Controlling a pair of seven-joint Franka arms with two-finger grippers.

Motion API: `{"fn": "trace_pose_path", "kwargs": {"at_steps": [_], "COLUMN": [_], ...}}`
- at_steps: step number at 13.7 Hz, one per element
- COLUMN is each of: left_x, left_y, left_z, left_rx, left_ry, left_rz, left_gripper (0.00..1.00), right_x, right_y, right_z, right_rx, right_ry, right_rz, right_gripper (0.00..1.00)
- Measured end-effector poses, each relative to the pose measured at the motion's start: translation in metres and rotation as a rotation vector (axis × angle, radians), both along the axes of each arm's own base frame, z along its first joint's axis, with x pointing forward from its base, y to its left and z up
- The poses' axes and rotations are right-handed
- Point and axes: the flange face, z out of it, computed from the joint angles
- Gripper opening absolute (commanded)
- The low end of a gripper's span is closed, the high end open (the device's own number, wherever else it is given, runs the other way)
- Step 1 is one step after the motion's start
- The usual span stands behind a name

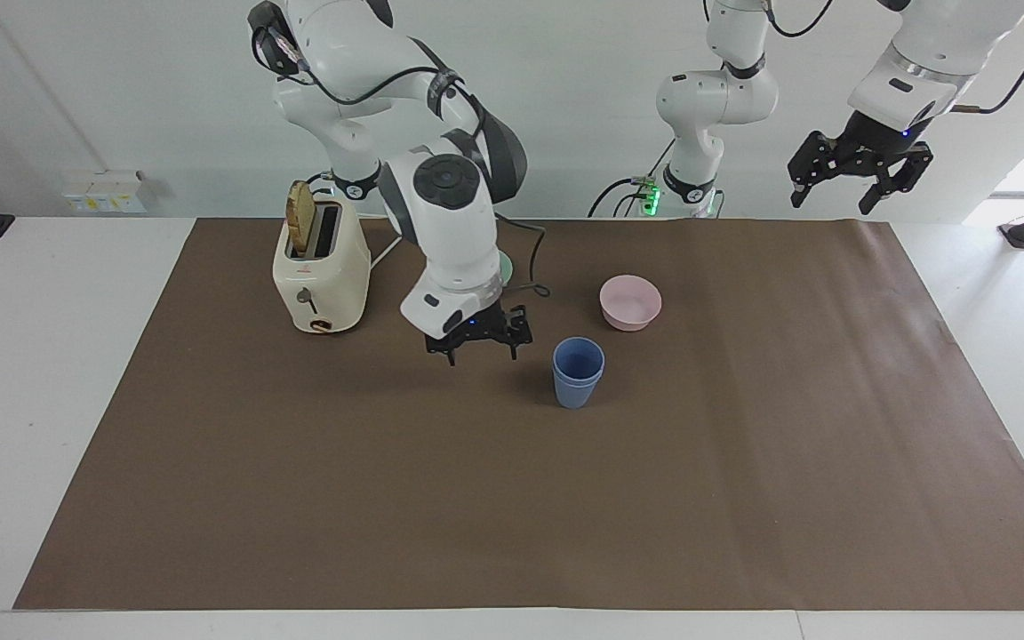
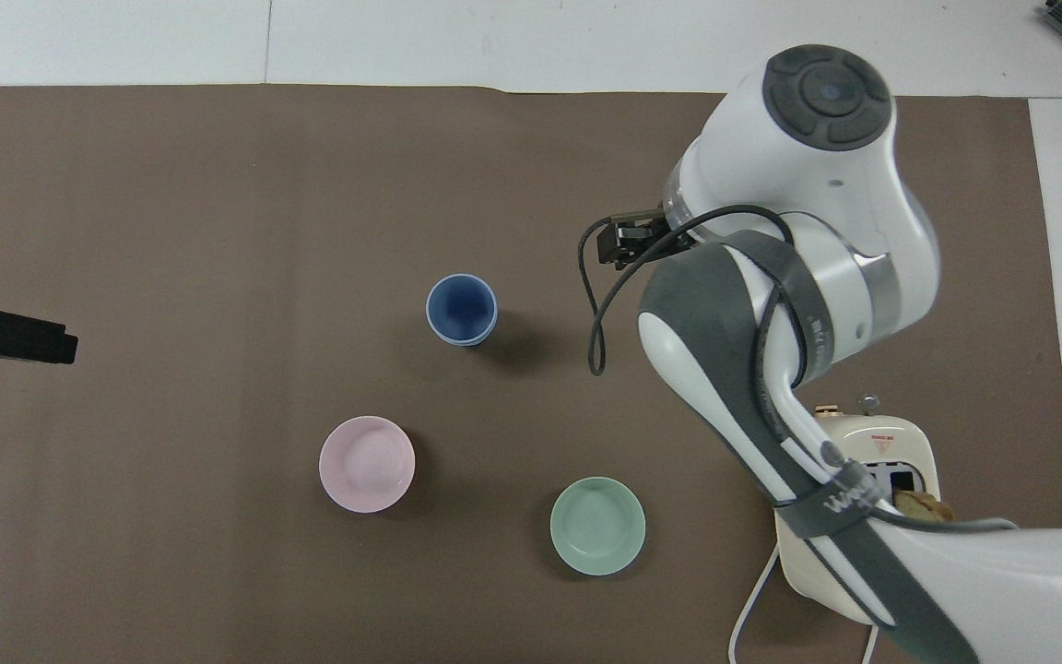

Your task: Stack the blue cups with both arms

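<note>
The two blue cups stand nested one in the other, upright on the middle of the brown mat; they also show in the overhead view. My right gripper is open and empty, up in the air over the mat beside the cups, toward the right arm's end of the table; only part of it shows in the overhead view. My left gripper is open and empty, held high over the left arm's end of the table, and waits; its tip shows in the overhead view.
A pink bowl and a pale green bowl sit nearer to the robots than the cups. A cream toaster with toast in it stands toward the right arm's end. The brown mat covers the table.
</note>
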Motion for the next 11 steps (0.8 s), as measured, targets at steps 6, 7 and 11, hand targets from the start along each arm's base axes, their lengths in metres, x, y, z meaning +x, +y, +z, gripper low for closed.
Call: {"fn": "trace_pose_path", "kwargs": {"at_steps": [6,7,11], "left_x": [0.0,0.0,0.0], "left_y": [0.0,0.0,0.004], "left_z": [0.0,0.0,0.0], "left_rx": [0.0,0.0,0.0], "left_ry": [0.0,0.0,-0.001], "left_rz": [-0.001,-0.007,-0.046], "left_gripper": [1.0,1.0,1.0], "right_x": [-0.015,-0.017,-0.034], "right_y": [-0.092,-0.098,-0.109], "right_z": [0.045,0.051,0.074], "right_rx": [-0.024,-0.026,-0.036], "right_ry": [-0.005,-0.01,-0.008], "right_rz": [-0.045,-0.055,-0.075], "right_gripper": [1.0,1.0,1.0]}}
